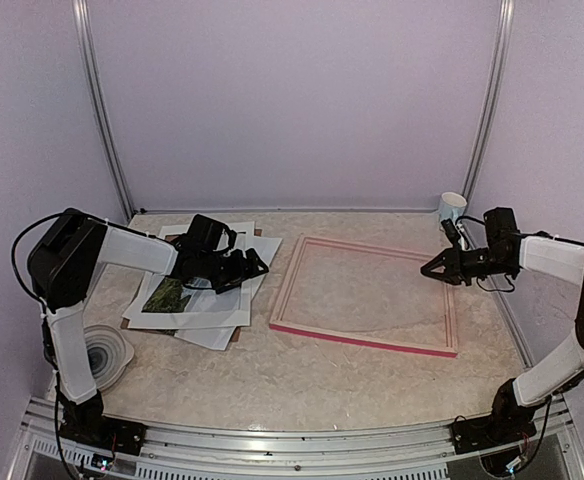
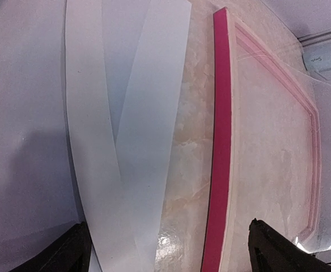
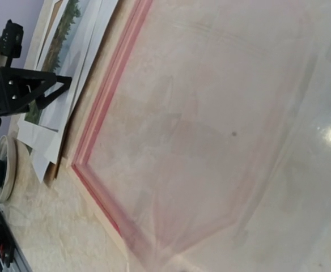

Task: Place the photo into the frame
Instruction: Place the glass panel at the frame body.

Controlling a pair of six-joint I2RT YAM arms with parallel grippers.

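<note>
Top external view: the left pincer hangs spread wide over a stack of white sheets on the left of the desk, grasping nothing. The right pincer, its jaws drawn almost to a point, hovers above the far right corner of the frame. Whether it pinches anything cannot be told. The photo lies on the sheets, partly beneath the left arm, left of the frame and apart from it.

Left wrist view: two dark fingers stand at the bottom corners, far apart. Below the gap between them lie the sheets and one frame rail. This view shows the rail's deep pink outer edge beside its paler pink inner step.

Right wrist view: its own fingers do not show. Seen from across the desk, the left pincer hangs over the photo, a strip of dark green trees under pale sky within a white border. A faint clear sheet, marked by glare, seems to span the frame's opening.
</note>
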